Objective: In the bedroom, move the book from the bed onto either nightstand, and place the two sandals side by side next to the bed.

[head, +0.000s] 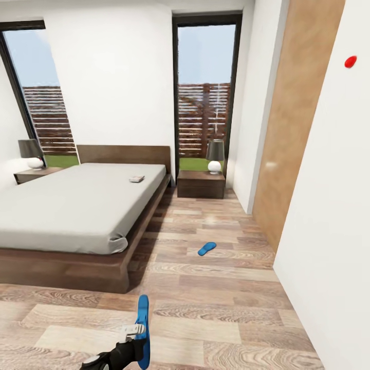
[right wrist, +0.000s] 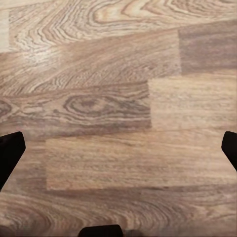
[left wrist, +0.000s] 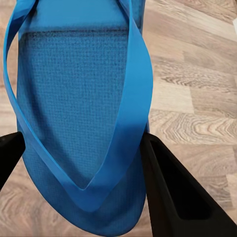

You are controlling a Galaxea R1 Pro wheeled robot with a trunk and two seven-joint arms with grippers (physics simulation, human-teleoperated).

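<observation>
One blue sandal [head: 143, 311] stands on edge above the floor, with my left gripper [head: 132, 335] shut on it. In the left wrist view this sandal [left wrist: 74, 98] sits between the black fingers [left wrist: 177, 192]. The other sandal [head: 207, 248] lies flat on the floor, right of the bed [head: 77, 205]. The book [head: 136, 179] rests on the mattress near the headboard. A nightstand [head: 201, 184] stands right of the bed, and another nightstand [head: 31, 174] stands at its left. My right gripper [right wrist: 118, 150] is open over bare floor.
Each nightstand carries a lamp [head: 215, 154]. A white wall [head: 329, 205] and a brown wooden door [head: 293, 128] close in the right side. Tall windows [head: 205, 92] stand behind the bed. Wood-plank floor [head: 216, 308] stretches between bed and wall.
</observation>
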